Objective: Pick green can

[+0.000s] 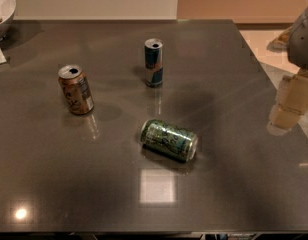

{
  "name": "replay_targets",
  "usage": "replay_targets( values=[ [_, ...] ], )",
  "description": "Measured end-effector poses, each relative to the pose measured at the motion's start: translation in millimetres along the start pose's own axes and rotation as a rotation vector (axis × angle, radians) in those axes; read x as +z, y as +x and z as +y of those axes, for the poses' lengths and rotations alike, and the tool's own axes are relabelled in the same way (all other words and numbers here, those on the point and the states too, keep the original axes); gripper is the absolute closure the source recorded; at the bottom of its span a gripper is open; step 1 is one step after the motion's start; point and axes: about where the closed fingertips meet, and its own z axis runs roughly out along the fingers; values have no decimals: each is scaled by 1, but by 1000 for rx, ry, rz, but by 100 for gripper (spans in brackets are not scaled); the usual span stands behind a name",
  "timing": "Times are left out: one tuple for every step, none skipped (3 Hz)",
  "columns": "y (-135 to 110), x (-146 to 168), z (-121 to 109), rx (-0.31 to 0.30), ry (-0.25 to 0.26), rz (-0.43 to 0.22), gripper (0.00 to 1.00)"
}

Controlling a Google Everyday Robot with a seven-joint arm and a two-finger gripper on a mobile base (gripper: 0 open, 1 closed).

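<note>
Dark, glossy table carries three metal cans. Pale gripper hangs over its right edge; open or closed, I cannot tell. White bowl at far left possibly holds something. Shiny green can lies sideways mid-table, well apart from the gripper. Behind it, the orange-brown can and slim blue-and-silver can stand upright.

My claw hangs at the right edge of the dark surface, well apart from all three cans. The green can lies on its side near the middle. Beyond it a slim blue-and-silver can stands upright, and an orange-brown can stands off to the left. A white bowl sits at the far left corner.
</note>
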Motion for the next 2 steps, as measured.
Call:
replay_targets(
  values=[
    [0, 0, 0, 0, 0, 0, 0],
    [-2, 1, -1, -2, -3, -1, 0]
  ],
)
